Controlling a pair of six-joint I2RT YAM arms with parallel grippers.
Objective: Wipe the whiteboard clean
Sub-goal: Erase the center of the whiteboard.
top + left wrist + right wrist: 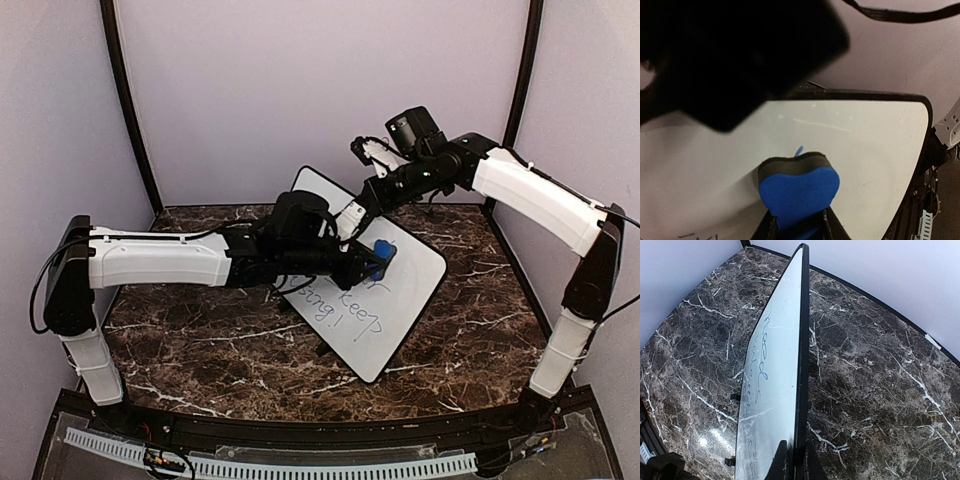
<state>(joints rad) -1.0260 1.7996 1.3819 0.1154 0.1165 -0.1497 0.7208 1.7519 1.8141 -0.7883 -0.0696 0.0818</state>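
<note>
The whiteboard (392, 300) stands tilted over the marble table, its near part bearing dark handwritten words. My left gripper (372, 262) is shut on a blue eraser (382, 258) with a black felt face. In the left wrist view the eraser (799, 191) presses felt-first against the whiteboard (875, 150), squeezed between my fingers (771, 229). My right gripper (352, 222) is shut on the board's far edge. The right wrist view shows the whiteboard (771, 390) edge-on, its black rim pinched between the right gripper (799, 462) jaws, blue writing on its face.
The dark marble table (200, 340) lies under the board. Purple walls (320, 90) close in the back and sides. A black rail (300, 440) runs along the near edge. Small black clips (735, 397) stick out from the board's lower edge.
</note>
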